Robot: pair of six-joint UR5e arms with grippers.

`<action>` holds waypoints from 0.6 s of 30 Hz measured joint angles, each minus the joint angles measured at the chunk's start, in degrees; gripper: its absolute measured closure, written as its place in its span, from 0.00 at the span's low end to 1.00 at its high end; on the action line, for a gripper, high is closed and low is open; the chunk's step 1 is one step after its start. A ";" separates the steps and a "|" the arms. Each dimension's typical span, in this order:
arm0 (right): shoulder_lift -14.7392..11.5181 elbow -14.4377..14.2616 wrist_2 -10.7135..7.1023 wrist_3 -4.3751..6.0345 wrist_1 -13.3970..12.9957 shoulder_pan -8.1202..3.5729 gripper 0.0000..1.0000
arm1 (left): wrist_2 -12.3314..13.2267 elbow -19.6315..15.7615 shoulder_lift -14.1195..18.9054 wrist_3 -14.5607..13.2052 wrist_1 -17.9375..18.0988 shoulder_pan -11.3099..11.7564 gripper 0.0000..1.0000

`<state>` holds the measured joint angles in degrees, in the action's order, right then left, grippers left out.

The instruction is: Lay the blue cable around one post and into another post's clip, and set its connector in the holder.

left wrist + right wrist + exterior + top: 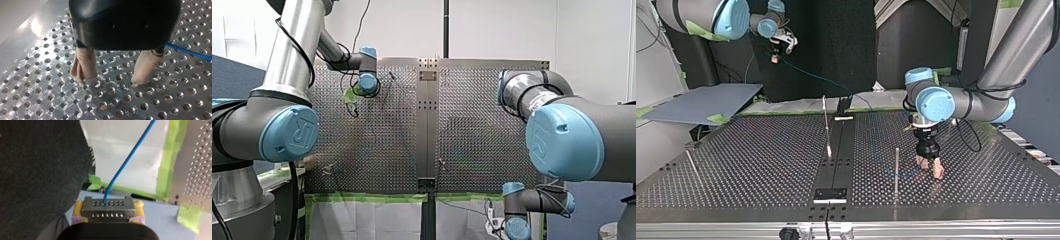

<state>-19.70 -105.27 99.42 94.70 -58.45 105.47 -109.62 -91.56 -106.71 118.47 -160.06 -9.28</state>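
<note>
The blue cable (127, 160) runs out of a grey connector (107, 203), and my right gripper (107, 217) is shut on that connector with its yellow pads. In the top view my right gripper (775, 54) hangs high beyond the table's far edge, and the cable (816, 75) slopes from it down to the far rim. My left gripper (930, 168) stands open with its beige pads just above the perforated plate, beside a thin upright post (896, 170). Nothing lies between its fingers (83, 67). A stretch of cable (190, 52) passes beside them.
A second post (826, 125) stands near the plate's middle strip, a third (692, 162) leans at the top view's left. A black block (830, 194) sits on the near end of the strip. Green tape (163, 177) edges the table. A grey board (701, 102) lies off its far corner.
</note>
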 joint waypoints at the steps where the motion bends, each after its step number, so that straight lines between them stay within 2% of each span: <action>1: -0.42 -0.02 -0.38 -0.06 0.13 0.08 1.00 | 0.02 0.00 0.00 0.00 0.00 0.00 0.00; 7: -2.95 -0.66 -2.58 -0.22 -0.10 0.24 1.00 | 0.06 0.00 0.02 0.00 0.00 0.01 0.00; 11: -4.86 -2.34 -4.10 0.61 -1.73 -0.23 1.00 | 0.06 0.00 0.04 0.00 0.00 0.02 0.00; 18: -8.13 -4.79 -5.31 0.64 -4.95 -0.70 1.00 | 0.14 0.00 0.04 0.00 0.00 0.03 0.00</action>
<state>-27.84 -110.06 94.11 95.33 -63.41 104.77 -109.48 -91.56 -106.67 118.47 -160.06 -9.25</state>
